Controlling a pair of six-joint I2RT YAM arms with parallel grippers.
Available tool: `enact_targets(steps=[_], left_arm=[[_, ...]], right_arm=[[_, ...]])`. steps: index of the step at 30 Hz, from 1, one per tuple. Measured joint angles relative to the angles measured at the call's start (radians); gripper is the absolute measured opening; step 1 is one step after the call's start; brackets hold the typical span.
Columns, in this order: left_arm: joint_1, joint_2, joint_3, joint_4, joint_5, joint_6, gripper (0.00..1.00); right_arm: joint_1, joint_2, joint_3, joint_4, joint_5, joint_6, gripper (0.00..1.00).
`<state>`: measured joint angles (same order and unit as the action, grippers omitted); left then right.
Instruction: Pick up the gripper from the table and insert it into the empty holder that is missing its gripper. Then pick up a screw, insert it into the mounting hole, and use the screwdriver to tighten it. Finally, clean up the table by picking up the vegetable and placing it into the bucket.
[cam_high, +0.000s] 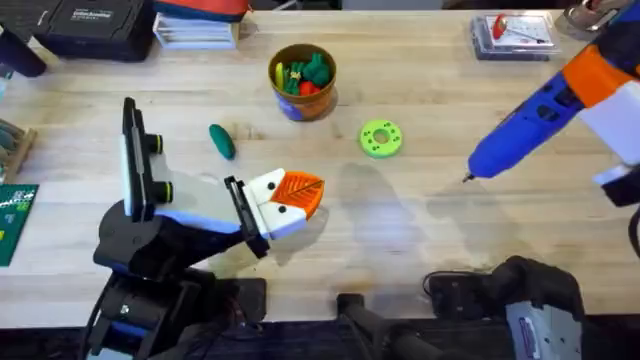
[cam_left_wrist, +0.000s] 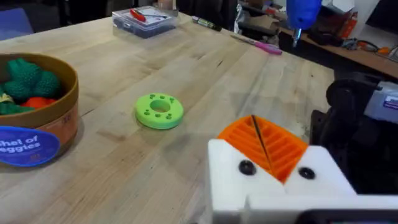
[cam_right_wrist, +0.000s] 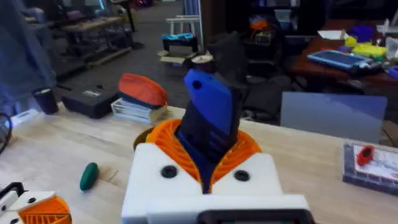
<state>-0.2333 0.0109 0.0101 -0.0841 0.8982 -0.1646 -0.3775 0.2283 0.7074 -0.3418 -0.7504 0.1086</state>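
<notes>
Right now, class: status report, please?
Right pincer shut on screwdriver, raised. Left pincer shut, empty. Vegetable lies beside bucket.

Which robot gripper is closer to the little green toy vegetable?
The left. The left gripper sits just beside the vegetable, slightly nearer the bases. The right gripper is far across the table, raised, holding the screwdriver.

Location: robotics lab workbench.
I work at a wooden table (cam_high: 420, 230); behind it stand cluttered desks (cam_right_wrist: 348, 59), black equipment cases (cam_right_wrist: 93, 99) and parts boxes (cam_left_wrist: 144, 22).
</notes>
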Motion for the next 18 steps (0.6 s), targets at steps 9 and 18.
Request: enact_targets(steps=[9, 18], left_arm=[[0.0, 0.0, 0.0, 0.0, 0.0, 0.0, 0.004], [0.0, 0.0, 0.0, 0.0, 0.0, 0.0, 0.004]], right_arm=[[0.015, 0.001, -0.141, 0.308, -0.068, 0.121, 0.025], [0.189, 0.205, -0.168, 0.608, -0.076, 0.159, 0.025]])
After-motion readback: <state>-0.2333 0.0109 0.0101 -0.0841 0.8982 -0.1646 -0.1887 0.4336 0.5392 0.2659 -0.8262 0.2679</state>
